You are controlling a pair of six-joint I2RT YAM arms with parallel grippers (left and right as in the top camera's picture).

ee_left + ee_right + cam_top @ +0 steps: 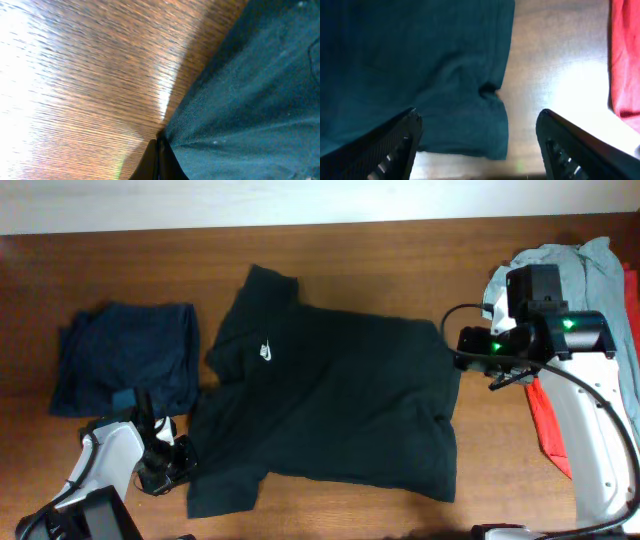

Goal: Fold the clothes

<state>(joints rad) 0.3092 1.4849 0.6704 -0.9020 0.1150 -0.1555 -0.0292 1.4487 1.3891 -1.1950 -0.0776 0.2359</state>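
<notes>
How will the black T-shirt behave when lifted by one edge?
Likely floppy: the black T-shirt lies flat with soft wrinkles, so it should drape and trail. Probably light: thin fabric. The left gripper pinches only its edge, so it could slip.

A brown wood-grain table (350,260), glossy under bright light, borders a pale strip (200,200).

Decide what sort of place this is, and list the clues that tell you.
Probably a robotics test bench for laundry folding: a left arm and right arm flank a wooden table, a black T-shirt lies spread on it, and a navy garment and grey shirt sit aside.
</notes>
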